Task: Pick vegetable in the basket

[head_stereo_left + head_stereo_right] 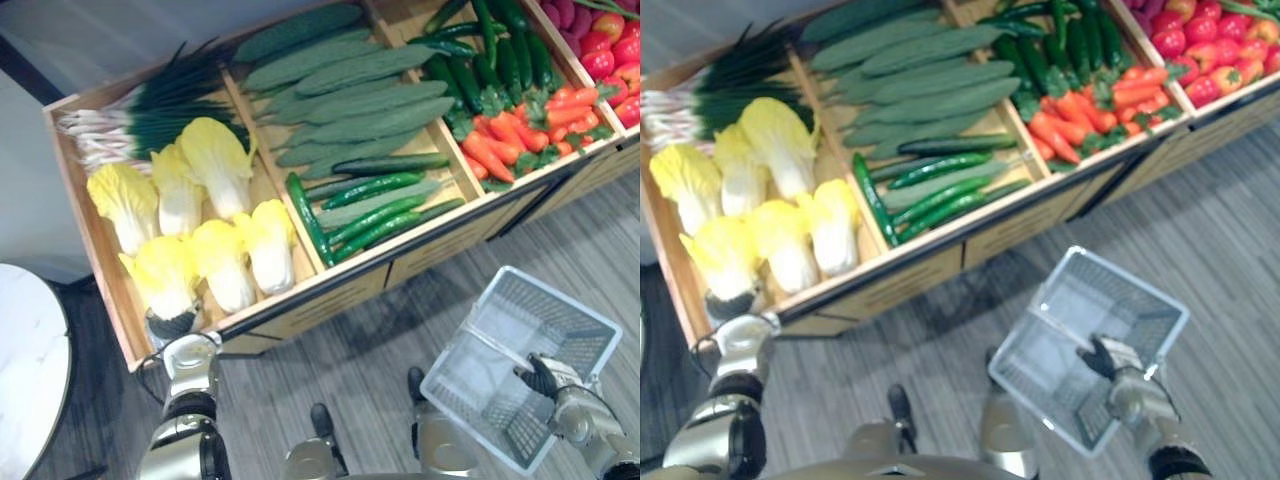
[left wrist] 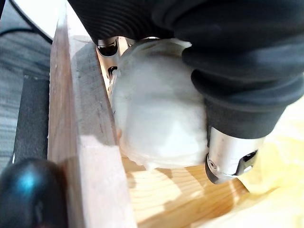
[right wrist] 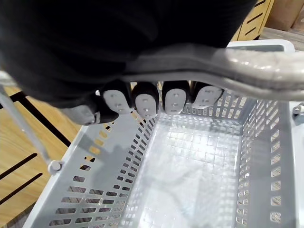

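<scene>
Nearest, the right hand has its fingers curled round the grey handle of the pale grey perforated plastic basket, which is empty and held mouth-up beside the stand, ready to receive. The left hand is in the near left corner of the wooden display bin, thumb and fingers clasping the white stem end of a yellow-leaved napa cabbage, which looks still seated in the bin, so the pick seems just begun. Beyond lie more yellow cabbages, then long green cucumbers.
</scene>
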